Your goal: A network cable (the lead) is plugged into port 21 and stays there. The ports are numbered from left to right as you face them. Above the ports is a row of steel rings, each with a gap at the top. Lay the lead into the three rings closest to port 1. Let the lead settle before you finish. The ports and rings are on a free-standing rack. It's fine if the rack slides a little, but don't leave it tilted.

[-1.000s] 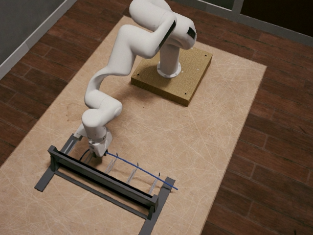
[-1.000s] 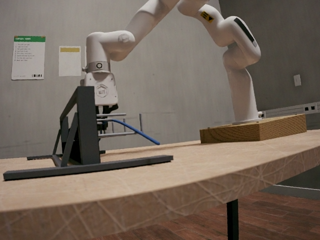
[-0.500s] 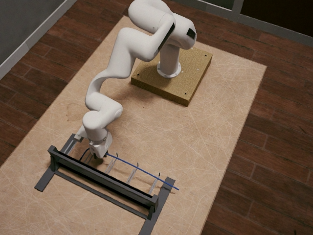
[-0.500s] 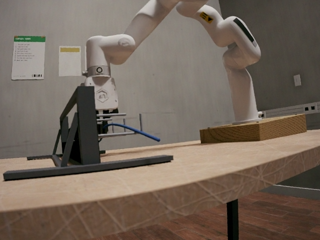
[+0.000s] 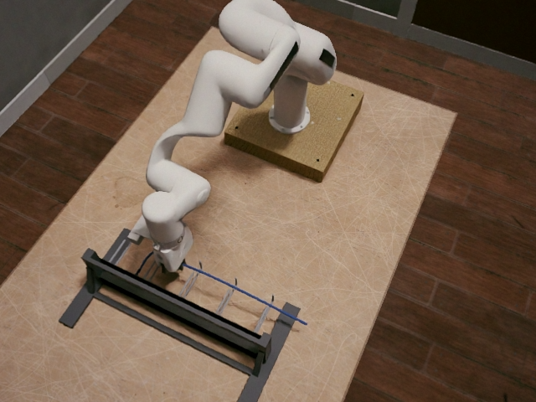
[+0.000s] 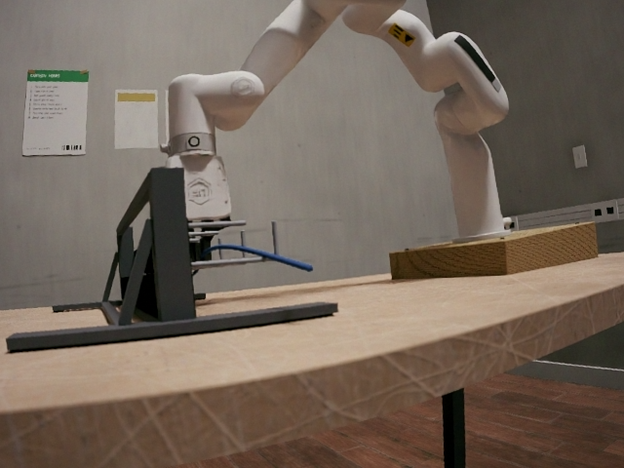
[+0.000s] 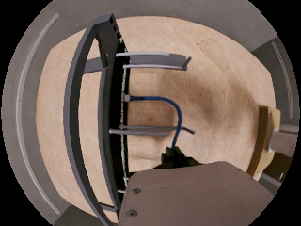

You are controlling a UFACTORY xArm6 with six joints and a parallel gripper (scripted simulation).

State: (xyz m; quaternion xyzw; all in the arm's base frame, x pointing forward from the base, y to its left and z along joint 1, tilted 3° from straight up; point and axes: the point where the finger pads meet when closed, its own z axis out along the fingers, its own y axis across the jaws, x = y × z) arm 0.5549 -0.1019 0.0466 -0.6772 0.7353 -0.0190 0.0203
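Lead point(image 5: 246, 293) pinched in jaws beside rack point(image 5: 182, 307)

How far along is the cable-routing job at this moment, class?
Done: the pincer is shut on the blue lead, low over the rack.
In hand: lowering the lead along the row of rings; the exterior view shows it between their prongs, though whether it is seated is unclear.
Left: release, letting it settle, and checking that the rack is not tilted.
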